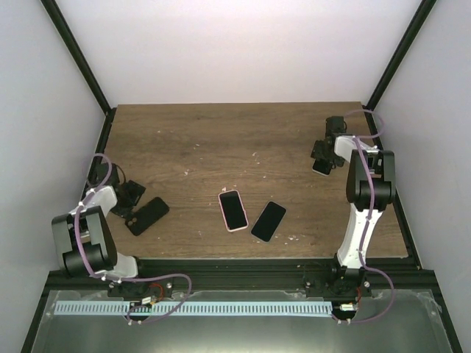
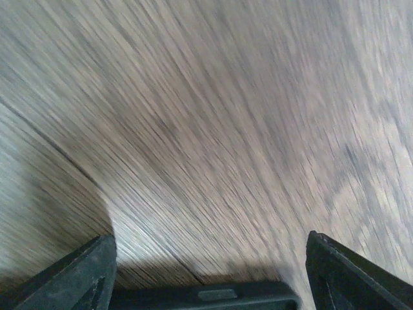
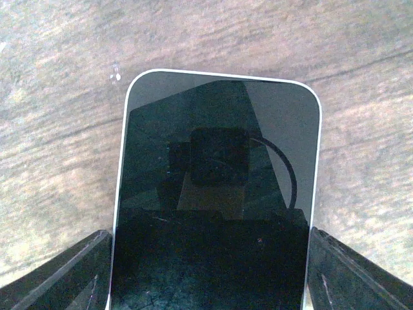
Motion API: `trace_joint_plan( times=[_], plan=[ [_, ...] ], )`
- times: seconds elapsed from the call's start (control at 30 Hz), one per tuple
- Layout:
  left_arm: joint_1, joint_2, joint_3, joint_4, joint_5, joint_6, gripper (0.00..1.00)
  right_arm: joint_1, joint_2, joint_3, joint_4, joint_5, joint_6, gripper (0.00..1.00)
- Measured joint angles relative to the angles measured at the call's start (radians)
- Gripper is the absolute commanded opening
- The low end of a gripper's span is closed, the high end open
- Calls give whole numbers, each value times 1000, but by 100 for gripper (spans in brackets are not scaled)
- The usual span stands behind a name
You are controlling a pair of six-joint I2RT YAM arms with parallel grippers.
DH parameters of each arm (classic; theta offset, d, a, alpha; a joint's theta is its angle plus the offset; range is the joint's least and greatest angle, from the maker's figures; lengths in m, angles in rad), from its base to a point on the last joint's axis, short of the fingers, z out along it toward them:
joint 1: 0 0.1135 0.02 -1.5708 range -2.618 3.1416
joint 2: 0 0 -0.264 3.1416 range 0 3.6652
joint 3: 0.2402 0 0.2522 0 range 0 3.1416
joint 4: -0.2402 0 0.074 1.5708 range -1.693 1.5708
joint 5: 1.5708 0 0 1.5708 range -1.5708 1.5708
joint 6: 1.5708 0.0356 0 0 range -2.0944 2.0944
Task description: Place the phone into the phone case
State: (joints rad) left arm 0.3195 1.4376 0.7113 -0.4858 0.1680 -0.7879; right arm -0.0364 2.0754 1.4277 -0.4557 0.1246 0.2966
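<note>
- The right gripper (image 1: 321,157) works near the far right corner of the table (image 1: 221,140), close to its right edge and the black frame rail (image 1: 401,213) there.
- The white-rimmed phone (image 3: 216,187) lies flat, screen up, between that gripper's fingers (image 3: 64,274). They flank its long edges very closely. I cannot tell whether they are pinching it or only resting beside it.
- The lower part of that phone is cut off at the bottom of the right wrist view, and its glass mirrors the camera above.
- The left gripper (image 1: 131,201) sits near the table's left edge, at the upper-left end of a black slab (image 1: 147,215).
- The left wrist view is streaked with blur. Its fingers (image 2: 84,274) stand wide apart, with only a thin strip of the slab's edge showing between them. Whether they are touching it is unclear, as is whether it is a phone or a case.
- A pink-rimmed phone (image 1: 233,209) and a black phone (image 1: 268,220) lie just beside each other at mid-table near the front edge, well apart from both grippers.
- Bare wood spans the far half between the arms, up to the back wall (image 1: 235,51).
</note>
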Motion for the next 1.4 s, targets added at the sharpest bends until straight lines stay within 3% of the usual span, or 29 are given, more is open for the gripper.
trace_joint_plan(
  times=[0.2,0.57,0.73,0.9,1.03,1.2,1.33,1.4],
  plan=[
    [-116,-19,-35,32,51,-15,70,-6,-52,-79,34,-32,-1,71],
    [-298,-143,-92,16,79,-77,76,-7,-133,-206,122,-113,4,69],
    [-312,-212,-14,-94,-50,-85,73,-7,-150,-234,143,-138,8,68],
    [-311,-277,71,-304,-183,-189,71,-8,-166,-261,168,-159,11,67],
    [-346,-357,57,-386,-165,-260,72,-8,-177,-278,181,-177,11,67],
    [-443,-370,-5,-366,-94,-283,73,-8,-183,-285,185,-190,11,67],
    [-510,-282,-18,-320,-56,-249,61,-8,-187,-293,192,-200,10,66],
    [-546,-232,-15,-298,-49,-224,50,-8,-188,-297,197,-201,10,66]
  ],
)
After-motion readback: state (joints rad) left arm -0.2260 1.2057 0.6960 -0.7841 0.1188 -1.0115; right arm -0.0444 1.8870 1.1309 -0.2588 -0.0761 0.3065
